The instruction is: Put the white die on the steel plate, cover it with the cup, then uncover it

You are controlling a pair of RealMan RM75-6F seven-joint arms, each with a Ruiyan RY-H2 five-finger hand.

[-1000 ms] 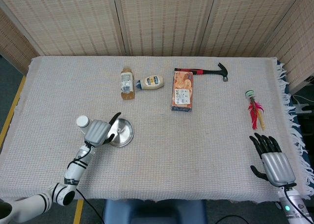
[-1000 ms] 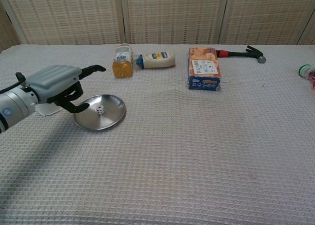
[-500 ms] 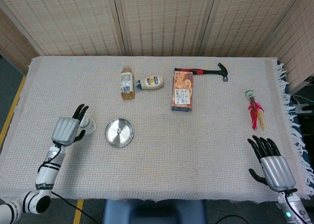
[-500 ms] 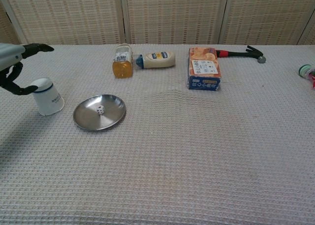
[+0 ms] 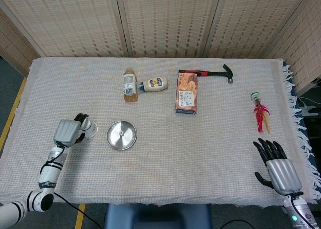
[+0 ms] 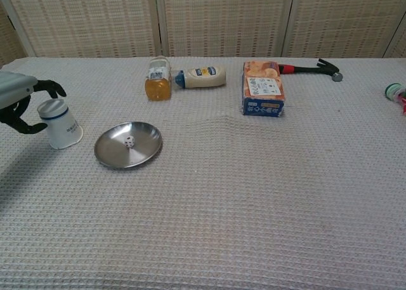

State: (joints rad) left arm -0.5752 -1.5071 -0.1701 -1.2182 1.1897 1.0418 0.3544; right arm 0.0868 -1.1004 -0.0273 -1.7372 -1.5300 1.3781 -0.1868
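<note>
Your left hand (image 6: pixel 18 96) has swung off the plate (image 6: pixel 114 155) to lower left, fingers (image 6: pixel 51 86) now curling around the inverted cup (image 6: pixel 61 125), so covering the die (image 6: pixel 129 141) on the plate comes next; your right hand (image 5: pixel 279 168) idles, fingers spread.

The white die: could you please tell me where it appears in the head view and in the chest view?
Head view: the white die is a tiny speck inside the steel plate, lower left of the picture.
Chest view: the die lies in the plate, left of centre.
Shared landmark: the cup stands upside down just left of the plate.
</note>
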